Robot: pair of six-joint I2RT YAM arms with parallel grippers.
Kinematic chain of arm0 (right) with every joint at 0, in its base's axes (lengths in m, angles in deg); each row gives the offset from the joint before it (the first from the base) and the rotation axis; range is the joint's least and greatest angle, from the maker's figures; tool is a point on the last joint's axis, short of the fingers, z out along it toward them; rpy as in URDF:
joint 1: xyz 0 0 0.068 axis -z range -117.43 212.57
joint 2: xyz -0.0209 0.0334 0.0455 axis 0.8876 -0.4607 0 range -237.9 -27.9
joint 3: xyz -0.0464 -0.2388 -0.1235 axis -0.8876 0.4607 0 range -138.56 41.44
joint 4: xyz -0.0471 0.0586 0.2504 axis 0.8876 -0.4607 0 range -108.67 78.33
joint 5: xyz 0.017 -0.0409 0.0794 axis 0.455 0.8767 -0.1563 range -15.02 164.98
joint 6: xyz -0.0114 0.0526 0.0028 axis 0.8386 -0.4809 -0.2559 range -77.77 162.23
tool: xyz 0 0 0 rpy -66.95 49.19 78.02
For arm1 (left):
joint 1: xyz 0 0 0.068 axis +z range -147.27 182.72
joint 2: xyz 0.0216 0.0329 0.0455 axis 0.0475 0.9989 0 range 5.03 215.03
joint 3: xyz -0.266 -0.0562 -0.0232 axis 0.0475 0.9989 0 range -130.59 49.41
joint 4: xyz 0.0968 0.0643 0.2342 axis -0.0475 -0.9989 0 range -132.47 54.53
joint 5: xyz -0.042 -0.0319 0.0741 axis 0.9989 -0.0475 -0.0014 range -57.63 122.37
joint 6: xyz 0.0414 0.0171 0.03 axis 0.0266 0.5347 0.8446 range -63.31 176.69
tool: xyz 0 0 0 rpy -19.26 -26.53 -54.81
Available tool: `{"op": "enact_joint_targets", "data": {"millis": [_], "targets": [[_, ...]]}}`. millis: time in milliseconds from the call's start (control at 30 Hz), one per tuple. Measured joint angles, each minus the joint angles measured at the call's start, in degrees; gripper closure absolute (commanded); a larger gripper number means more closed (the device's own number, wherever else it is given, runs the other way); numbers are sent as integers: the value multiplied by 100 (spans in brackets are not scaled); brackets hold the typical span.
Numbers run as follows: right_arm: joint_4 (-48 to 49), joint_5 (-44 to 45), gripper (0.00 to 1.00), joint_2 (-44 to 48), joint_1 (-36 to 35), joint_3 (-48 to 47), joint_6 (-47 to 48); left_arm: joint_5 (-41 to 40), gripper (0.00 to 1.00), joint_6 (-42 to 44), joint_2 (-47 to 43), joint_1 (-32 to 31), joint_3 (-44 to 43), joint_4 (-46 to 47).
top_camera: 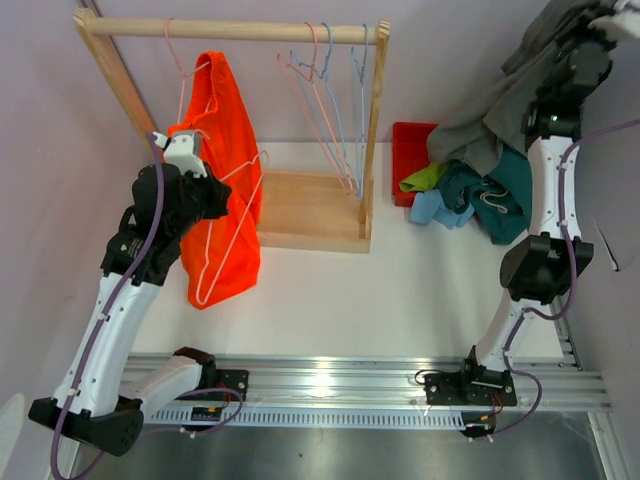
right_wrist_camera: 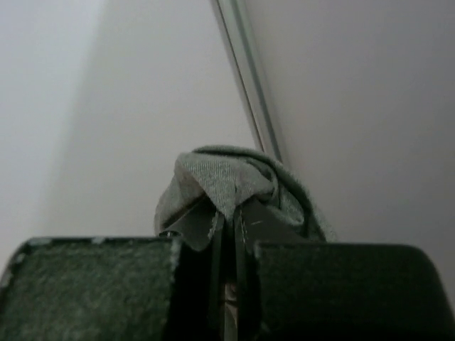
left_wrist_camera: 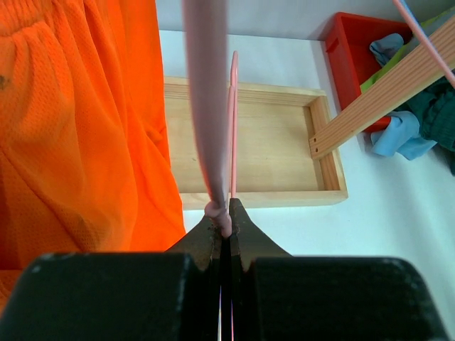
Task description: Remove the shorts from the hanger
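Observation:
The orange shorts (top_camera: 225,150) hang on a pink wire hanger (top_camera: 232,232) at the left of the wooden rack; they fill the left of the left wrist view (left_wrist_camera: 78,128). My left gripper (top_camera: 226,200) is shut on the pink hanger's wire (left_wrist_camera: 213,142), its tips (left_wrist_camera: 226,213) pinching it beside the shorts. My right gripper (top_camera: 603,22) is raised at the far right and shut on the grey shorts (top_camera: 495,115), which drape down from it; the fabric (right_wrist_camera: 227,174) bunches over the tips (right_wrist_camera: 229,213). Teal (top_camera: 510,190), lime green (top_camera: 425,178) and light blue (top_camera: 432,208) shorts lie piled at the red tray.
The wooden rack's base tray (top_camera: 310,205) stands mid-table, with its rod (top_camera: 250,30) above. Several bare wire hangers (top_camera: 330,90) hang at the rod's right end. The red tray (top_camera: 405,140) sits right of the rack, also in the left wrist view (left_wrist_camera: 348,50).

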Motion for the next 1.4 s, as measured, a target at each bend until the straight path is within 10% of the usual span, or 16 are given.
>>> {"op": "enact_joint_targets", "data": {"millis": [33, 67, 100, 133, 433, 833, 1400], "targets": [[208, -81, 98, 120, 44, 588, -173, -2, 100, 0, 13, 0, 0, 24], [315, -122, 49, 247, 61, 1115, -313, -2, 100, 0, 33, 0, -11, 39], [444, -254, 48, 374, 61, 1952, -557, 0, 100, 0, 96, 0, -52, 46], [581, -516, 1, 396, 63, 2417, -772, -2, 100, 2, 162, -2, -122, -9], [339, -2691, 1, 1012, -166, 6048, -2251, -273, 100, 212, 1209, -415, -2256, -341], [651, -3169, 1, 5125, -1038, 9639, -2509, -295, 100, 354, 3668, -540, -6262, -811], [-140, -3270, 0, 6911, -1259, 10780, -2625, 168, 96, 105, 5152, -640, -6450, -332]]}}
